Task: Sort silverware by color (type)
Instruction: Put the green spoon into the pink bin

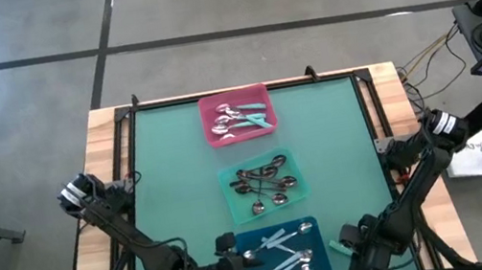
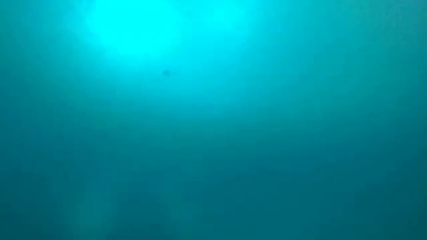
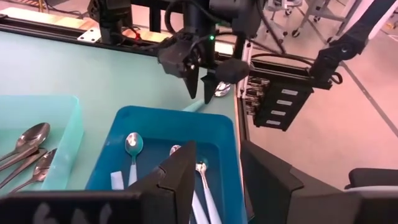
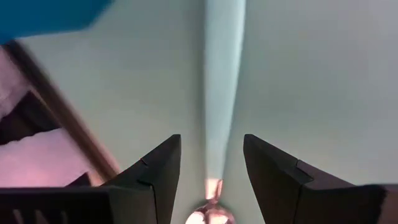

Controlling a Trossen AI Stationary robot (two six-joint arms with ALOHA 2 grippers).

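Three trays lie in a row down the green mat. The far pink tray (image 1: 206, 113) holds teal-handled spoons (image 1: 253, 118). The middle mint tray (image 1: 226, 178) holds dark spoons (image 1: 263, 185). The near blue tray (image 1: 325, 267) holds pale-blue-handled spoons (image 1: 287, 244). One more teal-handled spoon (image 1: 338, 244) lies flat on the mat to the right of the blue tray. My right gripper (image 4: 212, 138) points down over it, open, one finger on each side of the handle (image 4: 222, 81), close to the bowl (image 4: 210, 216). My left gripper (image 3: 217, 149) hovers open at the blue tray's left side, with nothing between its fingers.
A black frame rail (image 1: 374, 104) and wooden table edge (image 1: 388, 83) run along the mat's right side, close to the loose spoon. Bare mat lies to the left of the trays (image 1: 171, 185). The low view shows only a teal haze.
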